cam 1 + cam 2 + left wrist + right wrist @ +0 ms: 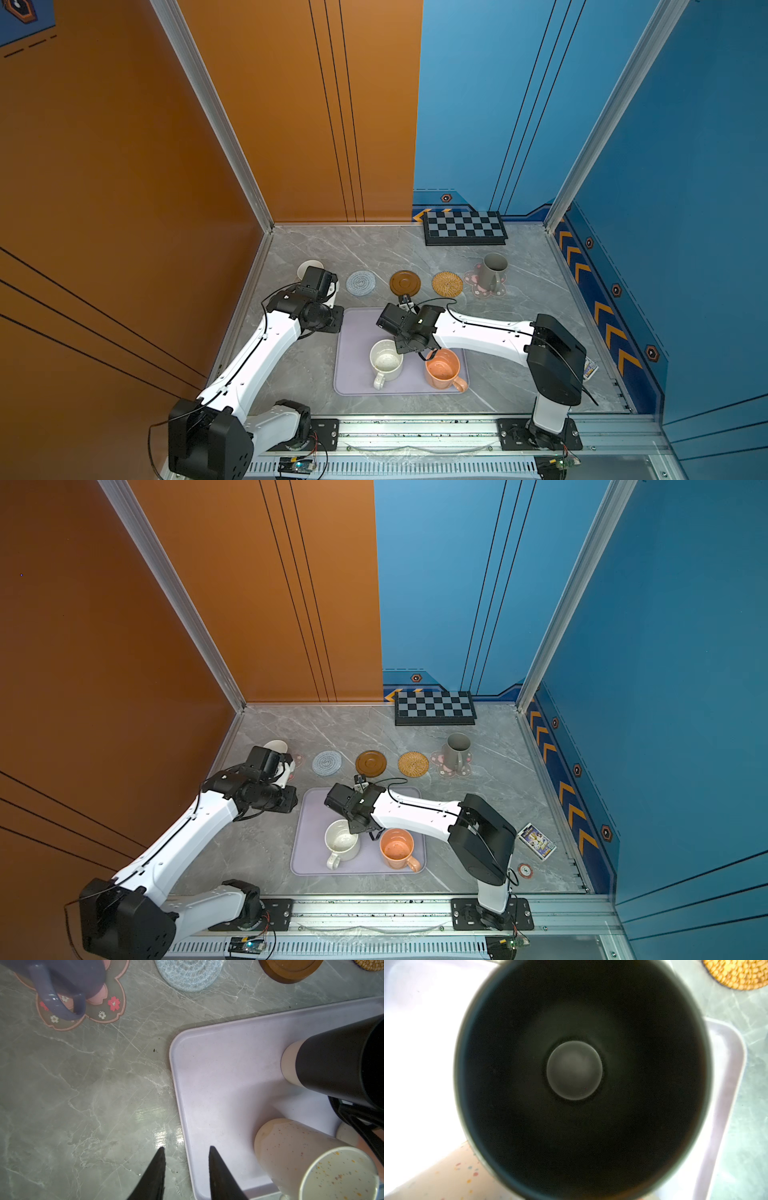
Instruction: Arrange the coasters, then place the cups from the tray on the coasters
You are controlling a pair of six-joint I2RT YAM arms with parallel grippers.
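Coasters: all five lie in a row at 12 o'clock of the tray: flower coaster, spiral, wood, rattan, second flower coaster. You can count the arranging as done.
Cups placed: two. The lavender cup sits on the flower coaster at the tray's 10 o'clock. The grey cup sits on the second flower coaster at 2 o'clock.
Cups to go: three, all over the tray. The white cup is at its 7 o'clock, the orange cup at its 5 o'clock, and the black cup toward its 12 o'clock.
Right tool: closed down, and by my reading clamped on the black cup's handle. Its camera looks straight into that cup. You cannot tell whether the cup has left the tray floor.
Left tool: a narrow gap with nothing in it, over the bare surface just beside the tray's 9 o'clock edge.
Free coasters: spiral, wood and rattan, one for each cup to go.
Progress: you are roughly halfway, with the third cup in hand.
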